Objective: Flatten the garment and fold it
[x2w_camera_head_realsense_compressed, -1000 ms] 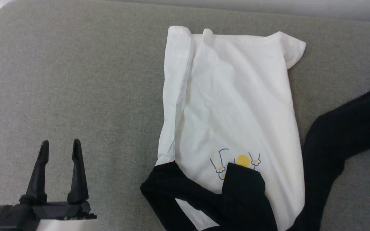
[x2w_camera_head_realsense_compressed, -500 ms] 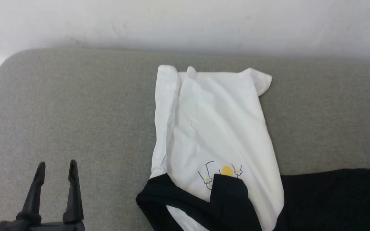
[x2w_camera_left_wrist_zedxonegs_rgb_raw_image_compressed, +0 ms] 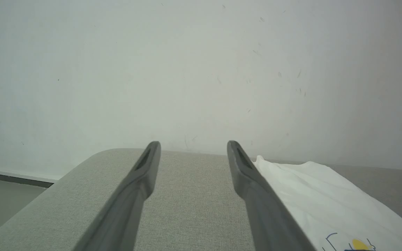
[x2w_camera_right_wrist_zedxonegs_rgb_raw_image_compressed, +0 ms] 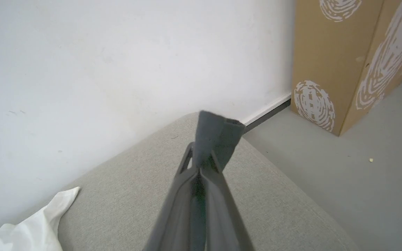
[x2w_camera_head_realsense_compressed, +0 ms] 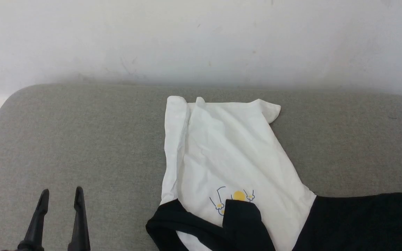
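Nearest, at the lower left of the head view, the left gripper (x2w_camera_head_realsense_compressed: 62,191) hangs over the grey cushion (x2w_camera_head_realsense_compressed: 82,139) with its 2 fingers spread wide and nothing between them, well apart from the garment (x2w_camera_head_realsense_compressed: 229,153). The right gripper (x2w_camera_right_wrist_zedxonegs_rgb_raw_image_compressed: 201,164) is clenched on a fold of dark cloth, the end of 1 black sleeve (x2w_camera_right_wrist_zedxonegs_rgb_raw_image_compressed: 217,134). In the head view this sleeve runs from the shirt out to the right edge. The garment lies on the cushion right of centre, collar end near, hem far. Its left side is folded over the white body, and a black flap covers part of a small yellow print (x2w_camera_head_realsense_compressed: 238,196). Beyond the cushion stands a white wall (x2w_camera_head_realsense_compressed: 201,42). In the right wrist view, a cardboard box (x2w_camera_right_wrist_zedxonegs_rgb_raw_image_compressed: 326,62) stands on the floor (x2w_camera_right_wrist_zedxonegs_rgb_raw_image_compressed: 361,181).
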